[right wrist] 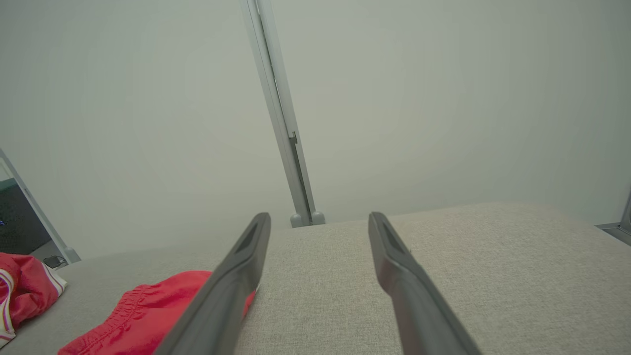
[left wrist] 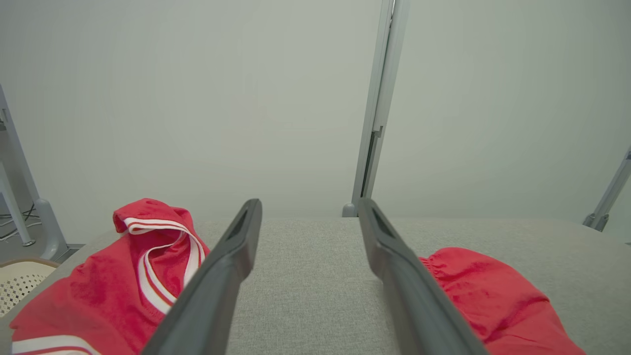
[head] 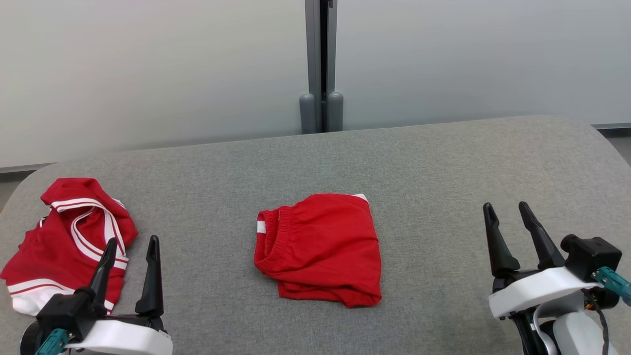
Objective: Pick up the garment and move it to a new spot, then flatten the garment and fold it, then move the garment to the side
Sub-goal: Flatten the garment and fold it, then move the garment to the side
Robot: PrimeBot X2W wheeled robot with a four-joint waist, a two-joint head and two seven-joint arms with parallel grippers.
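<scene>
The red shorts lie folded in the middle of the grey table, waistband to the left. They sit between my two claws, touching neither, a little farther out than both. My left claw hovers at the near left with its two fingers spread apart and nothing between them; the shorts lie to its right, with bare table in between. My right claw hovers at the near right, also spread and empty, well apart from the shorts, which lie to its left.

A striped garment, red with white bands, lies crumpled at the table's left end. My left claw's left finger stands in front of its near right edge in the head view; I cannot tell if they touch.

That makes two red garments, two claws and one table. A pale basket shows beyond the table's left edge.
</scene>
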